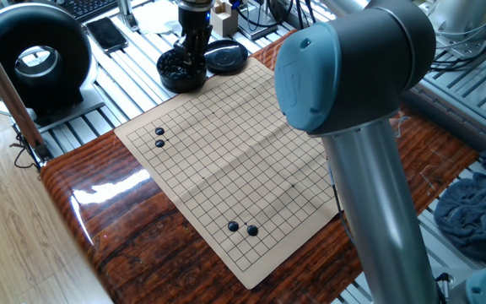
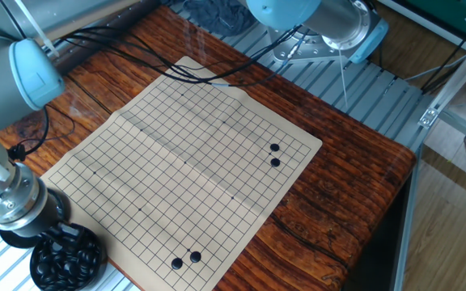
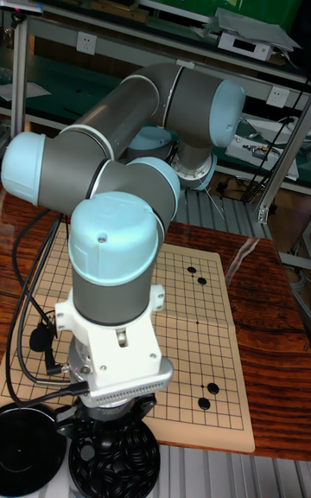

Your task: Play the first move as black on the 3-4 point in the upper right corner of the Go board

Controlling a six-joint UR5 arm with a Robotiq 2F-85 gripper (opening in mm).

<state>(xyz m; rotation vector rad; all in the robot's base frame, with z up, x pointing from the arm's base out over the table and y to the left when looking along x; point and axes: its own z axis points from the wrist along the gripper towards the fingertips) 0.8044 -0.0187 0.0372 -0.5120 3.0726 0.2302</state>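
Glossy red-brown wood forms the table point(image 1: 108, 211), and a pale Go board point(image 1: 226, 152) lies flat on it. Four black stones sit on the grid in two close pairs: one pair point(image 2: 274, 154) near one edge, the other pair point(image 2: 185, 259) near another. Just off the board's edge stands a bowl point(image 2: 67, 260) full of black stones, its lid point(image 1: 226, 57) beside it. The gripper point(image 1: 194, 52) reaches down into the bowl; whether its jaws hold a stone cannot be told.
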